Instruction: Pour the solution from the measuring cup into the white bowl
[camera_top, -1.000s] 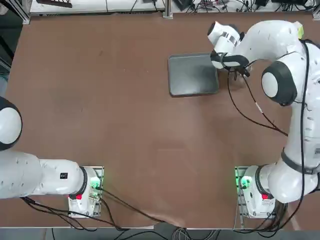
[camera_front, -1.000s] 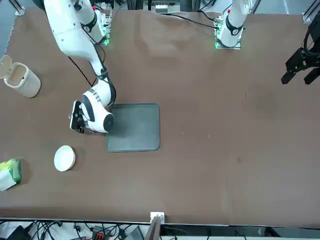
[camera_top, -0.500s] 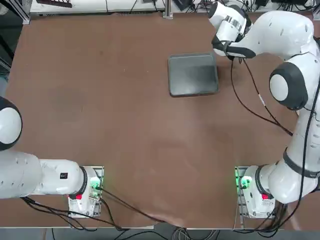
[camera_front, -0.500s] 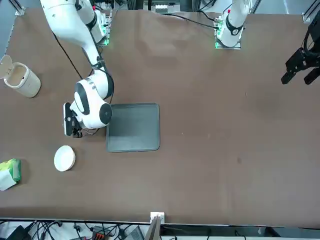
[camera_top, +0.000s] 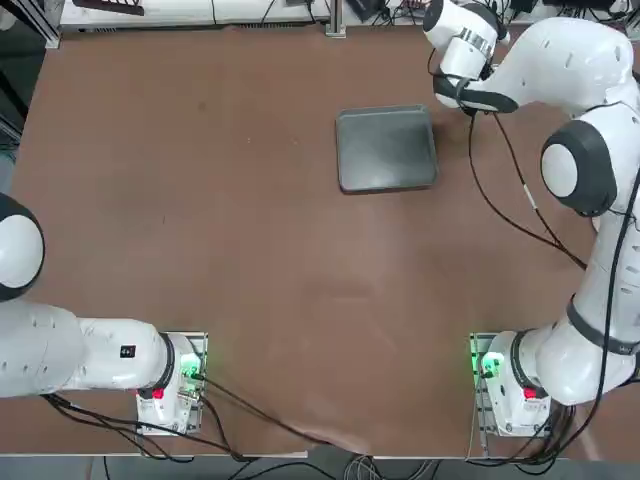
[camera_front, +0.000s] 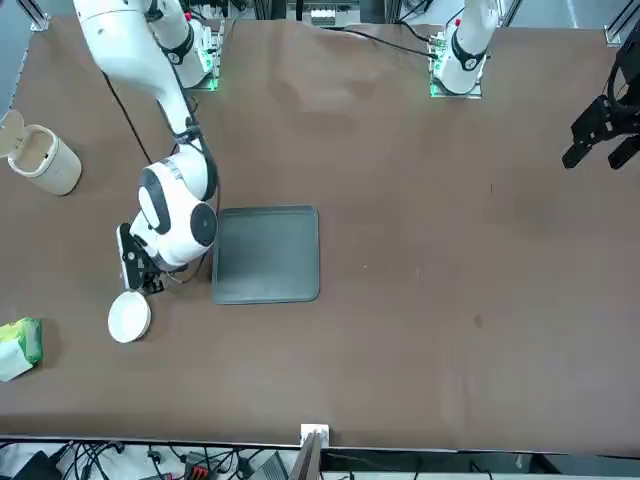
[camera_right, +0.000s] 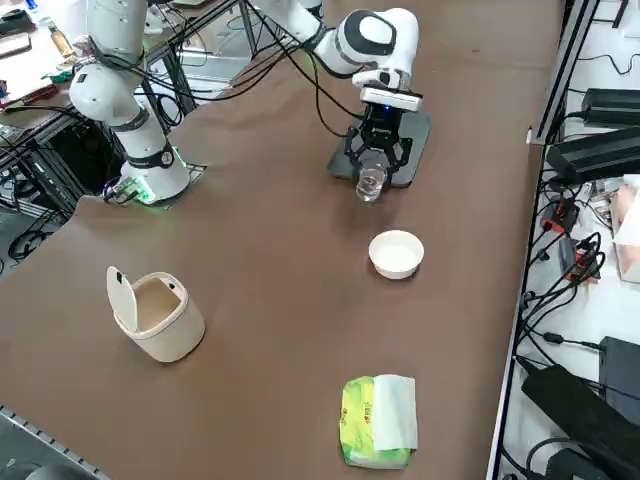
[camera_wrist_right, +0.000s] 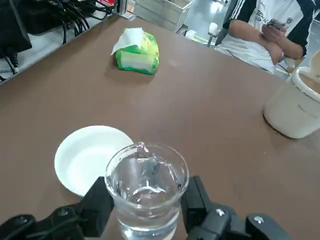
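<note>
My right gripper (camera_wrist_right: 146, 210) is clamped on the measuring cup (camera_wrist_right: 147, 186), holding it upright above the table just beside the white bowl (camera_wrist_right: 88, 157), near the grey tray (camera_right: 412, 142)

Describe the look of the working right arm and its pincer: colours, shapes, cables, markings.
The right arm is built of glossy white, rounded segments with dark grey round joint caps. A thin black cable hangs loosely alongside it. Its base glows with a green light and carries a red mark. The right pincer is black, with two short, blocky fingers.
</note>
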